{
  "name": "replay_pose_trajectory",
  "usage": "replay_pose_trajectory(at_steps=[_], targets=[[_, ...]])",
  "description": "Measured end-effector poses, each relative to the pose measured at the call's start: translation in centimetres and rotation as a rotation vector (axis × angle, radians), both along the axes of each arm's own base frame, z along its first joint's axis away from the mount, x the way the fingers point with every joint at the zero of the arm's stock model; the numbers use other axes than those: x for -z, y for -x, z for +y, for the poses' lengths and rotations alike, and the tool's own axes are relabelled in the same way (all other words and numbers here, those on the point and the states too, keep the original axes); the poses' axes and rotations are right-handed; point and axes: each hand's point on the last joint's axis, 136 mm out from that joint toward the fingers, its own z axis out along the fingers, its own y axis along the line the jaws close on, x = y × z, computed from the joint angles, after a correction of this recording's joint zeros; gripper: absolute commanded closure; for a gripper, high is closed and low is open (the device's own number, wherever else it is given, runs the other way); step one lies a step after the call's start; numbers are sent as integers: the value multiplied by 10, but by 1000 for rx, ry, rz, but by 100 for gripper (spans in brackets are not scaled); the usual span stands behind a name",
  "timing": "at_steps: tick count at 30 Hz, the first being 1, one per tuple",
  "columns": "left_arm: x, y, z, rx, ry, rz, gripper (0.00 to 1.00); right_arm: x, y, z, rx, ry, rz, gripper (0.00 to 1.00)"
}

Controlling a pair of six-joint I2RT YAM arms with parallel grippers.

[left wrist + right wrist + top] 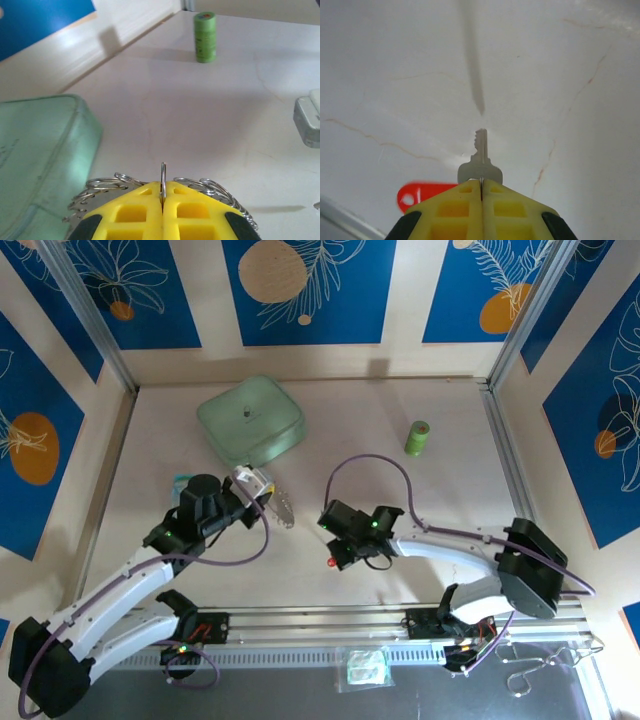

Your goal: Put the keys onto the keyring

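Observation:
My left gripper (256,486) sits left of the table's middle, beside the green box. In the left wrist view it (162,194) is shut on a thin steel ring of the keyring (163,176). The glittery chain loops (215,187) spread out to both sides behind the yellow fingers, and the chain (283,510) hangs to the gripper's right. My right gripper (336,552) is at the table's middle, low over the surface. It (481,189) is shut on the head of a small silver key (480,159), blade pointing away. A red tag (422,194) lies just left of it.
A pale green lidded box (251,420) stands behind the left gripper. A small green roll (418,437) stands upright at the back right. A metal rail (320,625) runs along the near edge, with a small plastic bag (365,667) in front of it.

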Motion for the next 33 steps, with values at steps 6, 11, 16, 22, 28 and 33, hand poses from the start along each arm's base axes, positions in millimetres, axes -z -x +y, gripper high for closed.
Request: replay_pose_trajectory(at_steps=[6, 11, 16, 22, 28, 33], targets=[[0, 15, -14, 114, 31, 27, 100, -16, 7, 19, -68, -215, -35, 100], [0, 31, -27, 227, 60, 61, 100, -44, -2, 39, -123, -365, -146, 100], [2, 51, -37, 354, 77, 93, 100, -79, -10, 47, -211, -475, -305, 100], [-2, 61, -42, 439, 74, 51, 100, -107, -28, 39, -316, -474, -490, 100], [-8, 59, -44, 449, 72, -1, 100, -126, -44, 38, -393, -427, -705, 100], [-7, 52, -42, 413, 53, -27, 100, -109, -59, 33, -338, -308, -626, 100]])
